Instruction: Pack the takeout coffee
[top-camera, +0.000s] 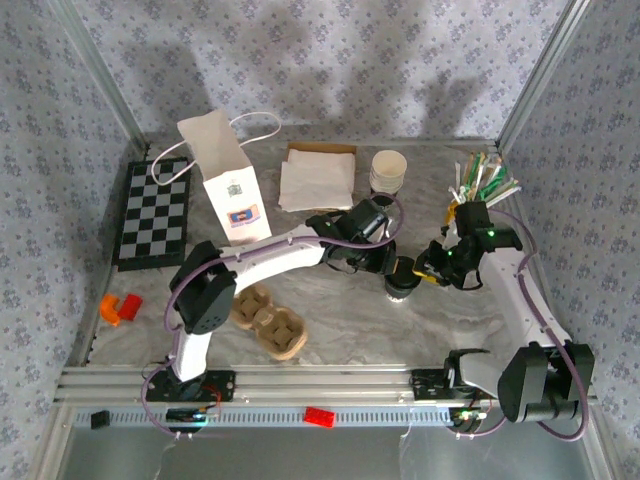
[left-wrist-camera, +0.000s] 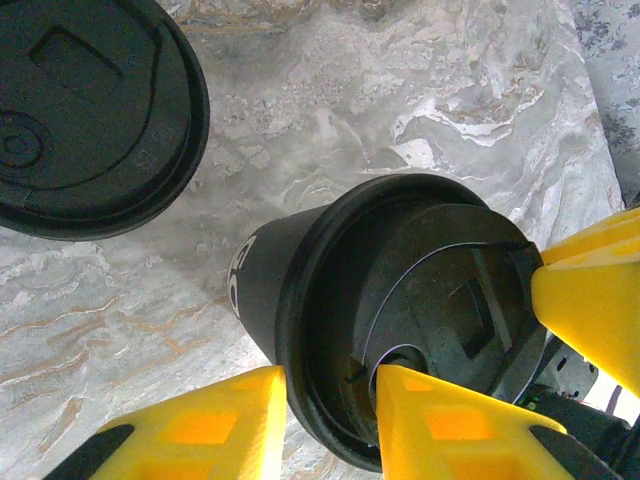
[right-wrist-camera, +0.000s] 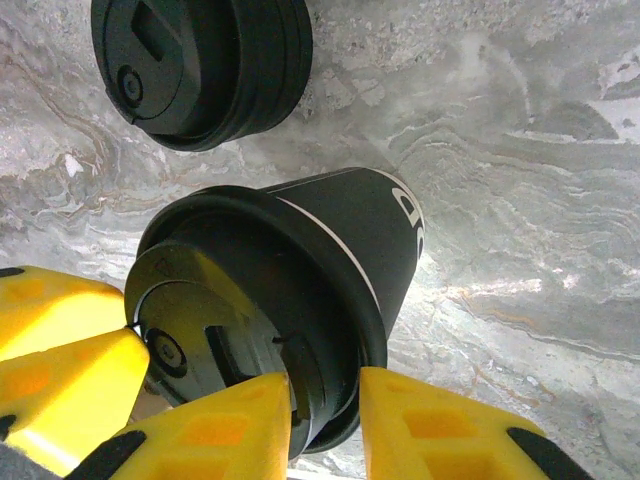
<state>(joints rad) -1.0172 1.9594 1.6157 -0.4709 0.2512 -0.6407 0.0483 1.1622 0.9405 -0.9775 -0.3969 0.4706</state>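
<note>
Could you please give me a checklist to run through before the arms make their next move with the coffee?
1. Lid on the takeout coffee: the lid covers the cup mouth. Whether it is fully snapped down: cannot tell.
2. Left end effector grip: it is part open at the lid. Not ok.
3. Right end effector grip: it is still closing at the lid. Not ok.
4. White paper bag: it is upright with its mouth open. Ok.
5. Loose lid: it lies beside the cup, apart from it. Ok.
6. One holder only: both end effectors are at the cup, and one should probably back off before a lift. Not ok.
</note>
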